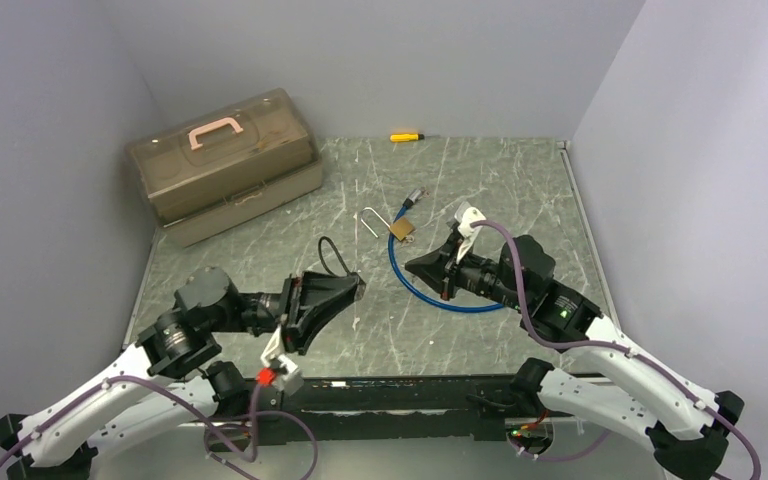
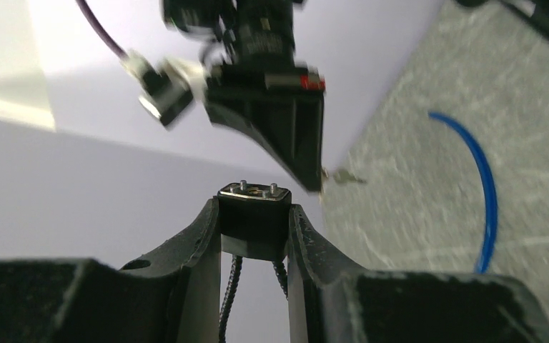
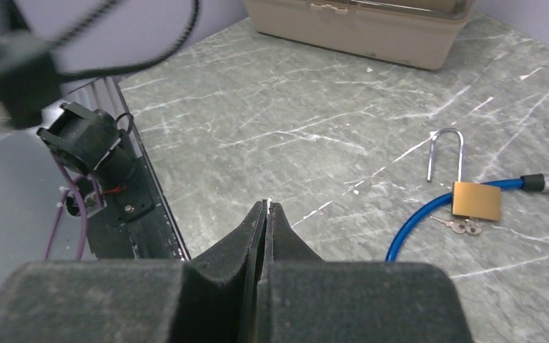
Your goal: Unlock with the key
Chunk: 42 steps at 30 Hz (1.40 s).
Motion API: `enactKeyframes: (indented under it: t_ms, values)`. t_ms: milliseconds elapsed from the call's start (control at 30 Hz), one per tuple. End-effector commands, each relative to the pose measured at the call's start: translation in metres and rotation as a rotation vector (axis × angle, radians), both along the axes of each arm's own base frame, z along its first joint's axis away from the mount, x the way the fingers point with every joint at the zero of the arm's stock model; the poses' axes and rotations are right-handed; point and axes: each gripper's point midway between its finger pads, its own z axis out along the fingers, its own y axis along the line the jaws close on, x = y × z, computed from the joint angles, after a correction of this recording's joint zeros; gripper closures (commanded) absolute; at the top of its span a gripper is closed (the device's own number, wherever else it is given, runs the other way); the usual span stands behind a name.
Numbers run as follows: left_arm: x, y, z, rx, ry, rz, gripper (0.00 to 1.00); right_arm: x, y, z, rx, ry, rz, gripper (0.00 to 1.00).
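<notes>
My left gripper (image 1: 355, 287) is shut on a small black lock (image 2: 252, 191), whose metal end face with two studs points away from the wrist. The lock's black cord loop (image 1: 332, 255) sticks up behind the fingers. My right gripper (image 1: 412, 265) is shut, and a small silver key (image 2: 343, 177) pokes out of its tip. In the right wrist view only a bright sliver shows between the pressed fingertips (image 3: 261, 214). The two grippers face each other above the table's middle, a short gap apart, with the key tip just right of the lock.
A brass padlock (image 1: 401, 229) with an open shackle lies on a blue cable (image 1: 440, 295) behind the right gripper, with keys (image 3: 461, 225) beside it. A tan toolbox (image 1: 225, 165) stands back left. A yellow screwdriver (image 1: 405, 136) lies at the back wall.
</notes>
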Motion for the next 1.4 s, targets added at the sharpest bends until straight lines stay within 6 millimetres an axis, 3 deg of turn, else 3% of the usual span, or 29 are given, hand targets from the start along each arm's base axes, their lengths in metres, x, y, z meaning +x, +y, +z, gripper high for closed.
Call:
enactKeyframes:
  t_ms: [0, 100, 200, 567, 933, 1367]
  values:
    - [0.066, 0.008, -0.033, 0.120, 0.085, 0.339, 1.00, -0.006, 0.011, 0.037, 0.098, -0.043, 0.062, 1.00]
    - [0.094, 0.018, -0.056, 0.184, 0.172, 0.505, 1.00, -0.007, 0.017, 0.036, 0.118, -0.024, 0.087, 1.00]
    - [0.106, 0.024, -0.066, 0.204, 0.227, 0.588, 1.00, -0.006, 0.025, 0.035, 0.151, 0.004, 0.113, 1.00]
    - [0.095, 0.022, -0.061, 0.046, 0.166, 0.521, 1.00, 0.008, 0.046, 0.035, 0.279, 0.193, 0.248, 1.00]
    - [0.119, 0.016, -0.053, -0.020, 0.187, 0.608, 1.00, 0.009, 0.059, 0.023, 0.244, 0.285, 0.307, 1.00]
    - [0.115, 0.011, -0.056, -0.013, 0.222, 0.574, 1.00, 0.009, 0.067, 0.017, 0.241, 0.320, 0.351, 1.00]
